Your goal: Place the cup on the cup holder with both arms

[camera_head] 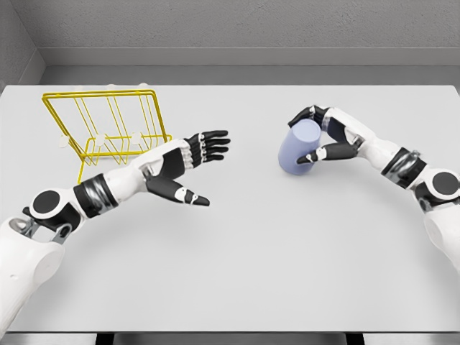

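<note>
As gripped by right robot hand [320,136]: cup [299,148] tilted, mouth down; left robot hand [188,164] spread.

A pale lavender-blue cup [298,147], plain and unpatterned, against a light grey table [287,273]. The wire cup holder [108,129] is bright yellow with small cream-white tips. Both arms are white with black joints and grey banding; the left hand [188,164] and right hand [325,136] show black fingers with white segments. Walls behind are mottled grey.
</note>
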